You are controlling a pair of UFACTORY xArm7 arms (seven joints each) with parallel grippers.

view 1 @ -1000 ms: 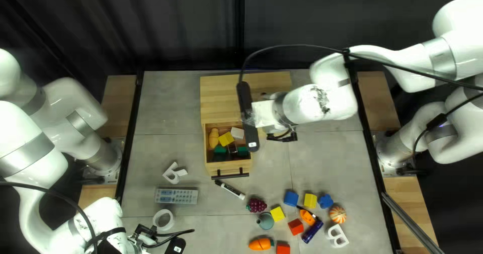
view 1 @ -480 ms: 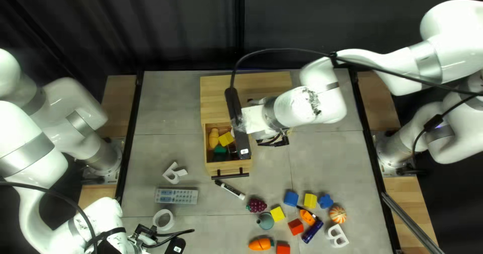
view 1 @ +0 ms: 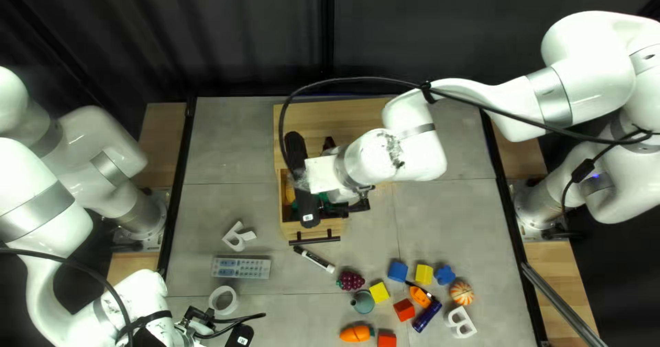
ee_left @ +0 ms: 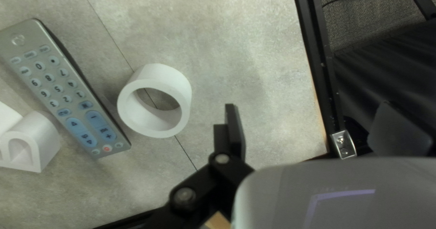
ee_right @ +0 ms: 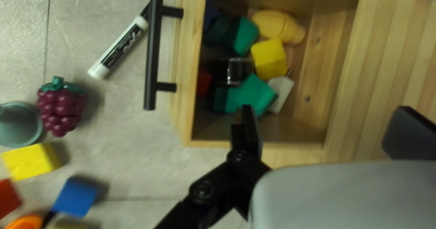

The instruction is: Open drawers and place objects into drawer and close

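Right arm (view 1: 412, 151) has swung left over the drawer (ee_right: 185, 97), jaws apart.

On the long silver-grey plastic remote control (ee_left: 60, 96), digits 0 to 9 mark the keys, with plus and minus signs on blue ones. The slim white cylindrical plastic marker (ee_right: 119, 47) bears light lettering on its black label. On the tabletop (view 1: 440, 216), one white letter-shaped block (view 1: 238, 237) forms R, another white letter-shaped piece (view 1: 461, 321) B.

smooth wooden drawer (ee_right: 187, 65), glossy plastic grapes (ee_right: 60, 108)
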